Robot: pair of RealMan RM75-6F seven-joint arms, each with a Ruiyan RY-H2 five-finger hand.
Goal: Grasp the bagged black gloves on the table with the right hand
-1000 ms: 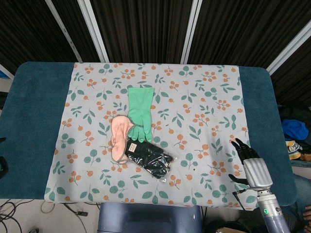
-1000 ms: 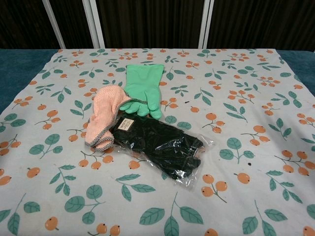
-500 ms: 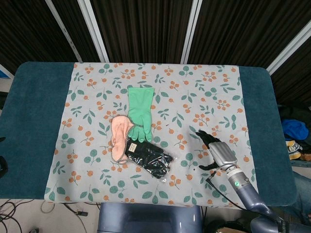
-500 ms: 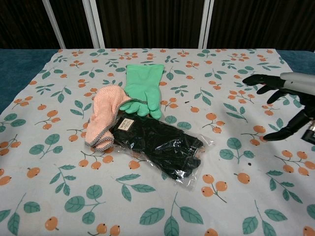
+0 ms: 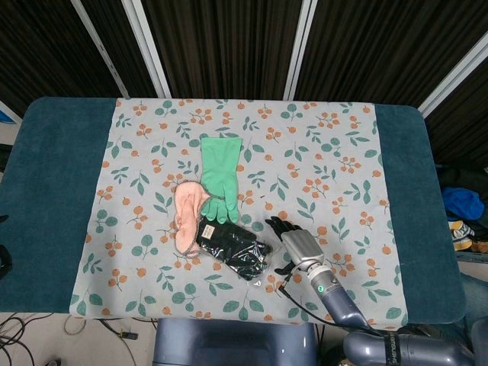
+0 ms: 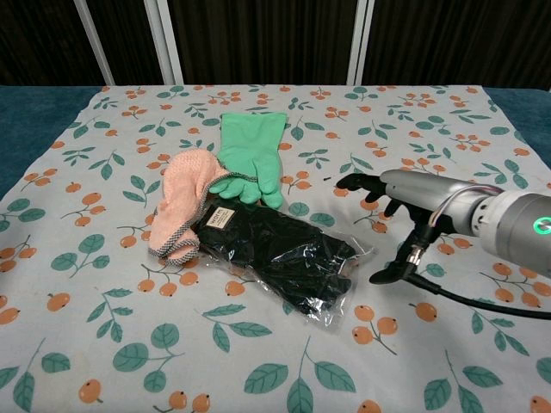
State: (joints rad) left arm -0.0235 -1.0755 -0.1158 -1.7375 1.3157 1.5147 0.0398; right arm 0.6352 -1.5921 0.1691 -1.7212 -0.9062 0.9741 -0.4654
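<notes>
The bagged black gloves (image 5: pixel 234 248) (image 6: pixel 280 257) lie in clear plastic with a small label, near the front middle of the patterned cloth. My right hand (image 5: pixel 293 242) (image 6: pixel 398 200) hovers just to their right, fingers spread and thumb hanging down, holding nothing. A small gap separates it from the bag's right edge. My left hand just shows at the left edge of the head view.
A green rubber glove (image 5: pixel 220 177) (image 6: pixel 250 154) lies behind the bag, and a pink knitted glove (image 5: pixel 187 213) (image 6: pixel 184 200) touches the bag's left end. The floral cloth (image 5: pixel 320 145) covers a teal table (image 5: pixel 53 183). A black cable (image 6: pixel 482 303) trails from my right wrist.
My right hand has swept leftwards across the cloth from the table's right edge to just beside the bag. The gloves have not moved.
</notes>
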